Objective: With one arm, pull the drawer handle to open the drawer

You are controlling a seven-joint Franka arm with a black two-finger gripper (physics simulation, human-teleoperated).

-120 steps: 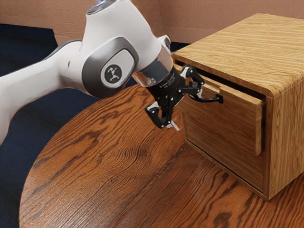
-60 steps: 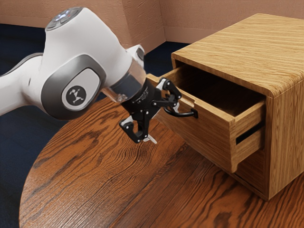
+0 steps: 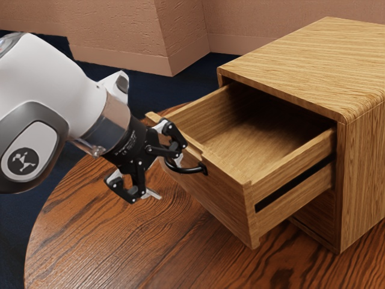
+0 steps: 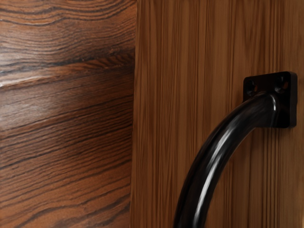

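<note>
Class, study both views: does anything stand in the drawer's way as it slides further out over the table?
Nothing visible does. The gripper is at the handle, and the table ahead of the drawer front shows bare wood in both views.

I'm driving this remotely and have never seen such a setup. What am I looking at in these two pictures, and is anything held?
It's a simulated white robot arm with a black two-finger gripper. The side picture comes from a camera beside the arm. It shows a round wooden table carrying a cabinet whose drawer stands pulled well out and looks empty. The other picture comes from a camera on the hand, close up on the drawer's front, with its black handle and the table beside it. The gripper is open, so nothing is clamped. Its upper finger seems hooked on the handle, while the other hangs clear below.
</note>
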